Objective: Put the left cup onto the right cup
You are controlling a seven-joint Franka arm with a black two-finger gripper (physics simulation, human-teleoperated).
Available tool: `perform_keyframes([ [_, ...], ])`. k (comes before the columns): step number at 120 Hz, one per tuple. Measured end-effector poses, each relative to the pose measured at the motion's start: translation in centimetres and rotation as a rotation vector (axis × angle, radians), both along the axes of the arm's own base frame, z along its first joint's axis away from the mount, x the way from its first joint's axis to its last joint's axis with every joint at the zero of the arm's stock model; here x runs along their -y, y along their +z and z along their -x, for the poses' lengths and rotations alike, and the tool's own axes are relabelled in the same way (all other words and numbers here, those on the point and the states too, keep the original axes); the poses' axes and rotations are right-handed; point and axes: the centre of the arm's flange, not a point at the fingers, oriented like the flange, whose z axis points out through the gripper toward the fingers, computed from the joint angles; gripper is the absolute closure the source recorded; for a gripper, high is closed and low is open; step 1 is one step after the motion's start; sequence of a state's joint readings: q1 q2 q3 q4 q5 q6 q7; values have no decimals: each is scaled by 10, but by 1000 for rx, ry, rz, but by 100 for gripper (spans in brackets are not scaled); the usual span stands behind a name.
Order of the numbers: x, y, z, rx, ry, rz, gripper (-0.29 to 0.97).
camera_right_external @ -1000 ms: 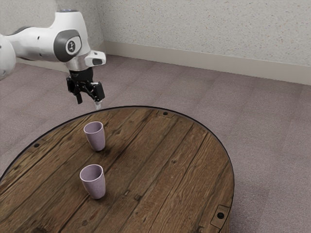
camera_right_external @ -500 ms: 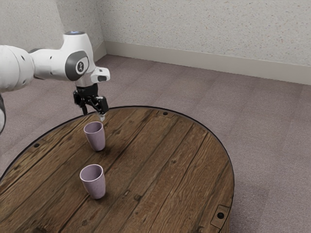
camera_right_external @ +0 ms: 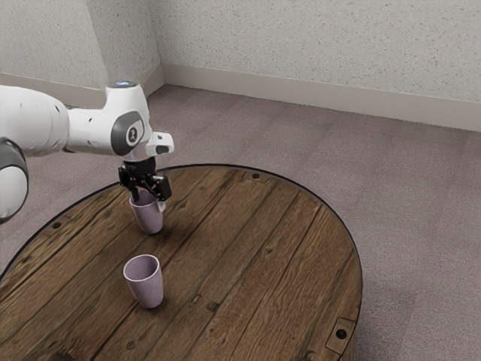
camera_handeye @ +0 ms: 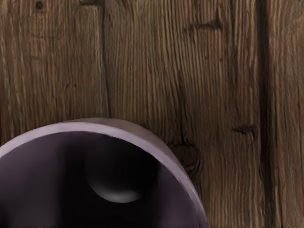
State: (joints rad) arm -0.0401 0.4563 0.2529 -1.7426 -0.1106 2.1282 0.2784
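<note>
Two lilac cups stand upright on the round wooden table (camera_right_external: 255, 256). The far cup (camera_right_external: 149, 219) is directly under my gripper (camera_right_external: 146, 200), whose black fingers hang open, spread at the level of its rim. I cannot tell whether they touch it. The near cup (camera_right_external: 143, 280) stands alone toward the table's front, apart from the hand. In the wrist view the far cup's open mouth (camera_handeye: 99, 175) lies just below the hand, its dark inside bare, with plank surface (camera_handeye: 213, 71) beyond it.
The table's dark rim (camera_right_external: 342, 226) curves round at the exterior view's right, with carpet floor (camera_right_external: 406, 173) beyond. Bare planks stretch to the exterior view's right of both cups.
My arm has come down and forward from above the table's far edge. The gripper now hangs at the far cup's rim. Neither cup has moved.
</note>
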Motion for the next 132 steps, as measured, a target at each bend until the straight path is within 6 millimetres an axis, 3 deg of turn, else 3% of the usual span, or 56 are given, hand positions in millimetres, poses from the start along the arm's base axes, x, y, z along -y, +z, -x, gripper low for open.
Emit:
perform_keyframes([
  [29, 9, -4, -2, 23, -9, 10, 5],
  [61, 11, -9, -1, 27, -5, 21, 58],
  [97, 11, -6, -1, 39, 2, 29, 75],
  [111, 11, 9, 0, 57, 3, 31, 76],
  [132, 18, 51, 6, 99, -5, 40, 78],
])
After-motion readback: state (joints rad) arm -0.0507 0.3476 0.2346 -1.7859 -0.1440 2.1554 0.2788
